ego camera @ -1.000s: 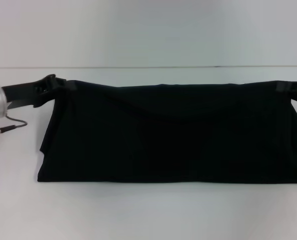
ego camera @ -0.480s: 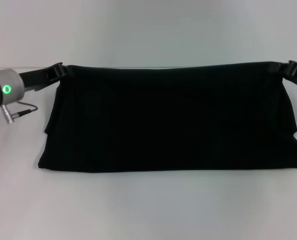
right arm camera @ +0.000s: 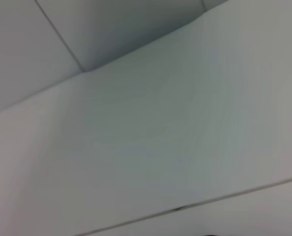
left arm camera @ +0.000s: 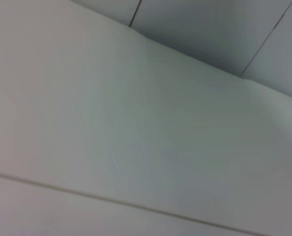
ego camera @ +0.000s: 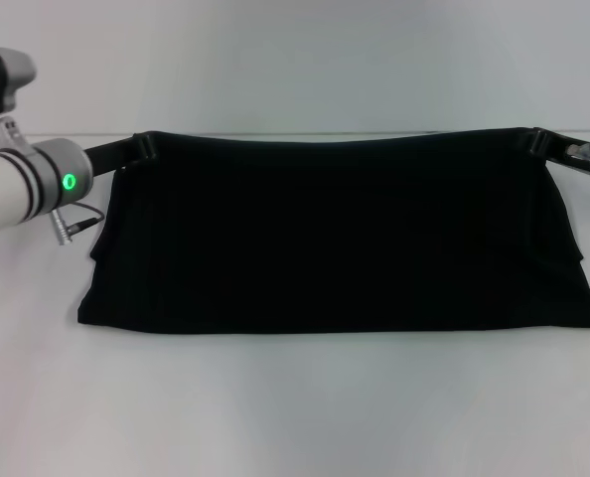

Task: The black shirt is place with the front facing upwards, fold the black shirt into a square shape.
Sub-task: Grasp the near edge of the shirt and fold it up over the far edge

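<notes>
We held the big plain black cloth shirt [ego camera: 340, 234] up by its two top corners, the left gripper [ego camera: 146, 149] and the right gripper [ego camera: 535, 142] each with jaws pinched shut on a corner, while its bottom edge lay on the white surface [ego camera: 295, 417]. We thought a corner could slip out if one arm pulled harder. Then the cloth would drop and the fold would come out crooked.

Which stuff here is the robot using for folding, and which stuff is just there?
For the job:
- black shirt, spread wide on the table
- left gripper, clamped on its far left corner
- right gripper, clamped on its far right corner

Just there:
- white table
- wall behind
</notes>
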Robot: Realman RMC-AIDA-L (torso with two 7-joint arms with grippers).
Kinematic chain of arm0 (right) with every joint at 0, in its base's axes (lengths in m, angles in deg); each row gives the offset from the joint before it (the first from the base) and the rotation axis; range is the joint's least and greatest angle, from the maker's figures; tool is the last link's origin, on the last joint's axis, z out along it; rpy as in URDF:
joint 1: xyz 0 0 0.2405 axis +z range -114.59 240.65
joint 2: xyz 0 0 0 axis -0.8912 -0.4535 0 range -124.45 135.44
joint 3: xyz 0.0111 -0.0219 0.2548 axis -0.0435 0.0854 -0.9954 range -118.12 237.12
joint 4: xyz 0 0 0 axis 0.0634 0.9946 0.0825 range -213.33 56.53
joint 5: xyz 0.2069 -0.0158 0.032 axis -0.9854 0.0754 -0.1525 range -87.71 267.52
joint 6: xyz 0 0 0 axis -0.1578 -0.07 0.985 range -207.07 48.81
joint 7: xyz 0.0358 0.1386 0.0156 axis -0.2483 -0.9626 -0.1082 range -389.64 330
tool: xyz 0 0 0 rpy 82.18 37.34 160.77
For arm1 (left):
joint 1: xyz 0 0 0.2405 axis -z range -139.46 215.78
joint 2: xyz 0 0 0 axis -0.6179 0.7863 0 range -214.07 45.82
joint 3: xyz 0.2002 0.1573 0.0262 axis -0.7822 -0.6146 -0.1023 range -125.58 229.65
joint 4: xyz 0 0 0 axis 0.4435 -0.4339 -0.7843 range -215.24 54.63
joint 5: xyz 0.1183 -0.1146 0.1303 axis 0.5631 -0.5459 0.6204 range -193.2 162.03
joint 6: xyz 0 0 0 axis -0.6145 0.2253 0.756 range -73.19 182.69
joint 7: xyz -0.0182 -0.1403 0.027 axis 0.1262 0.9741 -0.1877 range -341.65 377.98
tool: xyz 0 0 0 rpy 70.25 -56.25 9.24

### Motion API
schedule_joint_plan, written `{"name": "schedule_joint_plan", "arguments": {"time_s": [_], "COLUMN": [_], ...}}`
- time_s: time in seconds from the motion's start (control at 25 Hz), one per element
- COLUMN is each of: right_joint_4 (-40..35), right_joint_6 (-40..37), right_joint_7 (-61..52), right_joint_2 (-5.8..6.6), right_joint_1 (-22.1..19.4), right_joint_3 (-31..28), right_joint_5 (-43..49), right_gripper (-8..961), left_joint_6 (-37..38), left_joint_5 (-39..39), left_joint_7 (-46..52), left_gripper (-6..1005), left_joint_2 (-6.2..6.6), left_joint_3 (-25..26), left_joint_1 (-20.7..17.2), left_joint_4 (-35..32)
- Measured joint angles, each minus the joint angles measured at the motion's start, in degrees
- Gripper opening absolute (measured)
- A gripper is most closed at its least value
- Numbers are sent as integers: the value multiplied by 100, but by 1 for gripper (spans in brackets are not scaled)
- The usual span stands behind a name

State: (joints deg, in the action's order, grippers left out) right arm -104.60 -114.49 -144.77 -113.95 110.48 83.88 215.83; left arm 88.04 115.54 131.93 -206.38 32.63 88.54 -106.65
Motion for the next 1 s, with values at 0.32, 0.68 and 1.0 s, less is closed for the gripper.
{"name": "schedule_joint_plan", "arguments": {"time_s": [0.32, 0.68, 1.0], "right_joint_4": [377, 637, 633], "right_joint_6": [1049, 1189, 1122], "right_joint_7": [356, 1344, 1335], "right_joint_2": [-53, -51, -25], "right_joint_1": [269, 243, -152], "right_joint_3": [446, 456, 403], "right_joint_5": [-129, -1035, -1855], "right_gripper": [76, 284, 570], "left_joint_6": [-654, -699, -309], "left_joint_5": [-911, -1706, -1854], "left_joint_7": [-1276, -2115, -2087], "left_gripper": [63, 289, 522], "left_joint_2": [-173, -167, -89], "left_joint_3": [-16, 4, 27], "left_joint_1": [170, 100, -231], "left_joint_4": [440, 643, 594]}}
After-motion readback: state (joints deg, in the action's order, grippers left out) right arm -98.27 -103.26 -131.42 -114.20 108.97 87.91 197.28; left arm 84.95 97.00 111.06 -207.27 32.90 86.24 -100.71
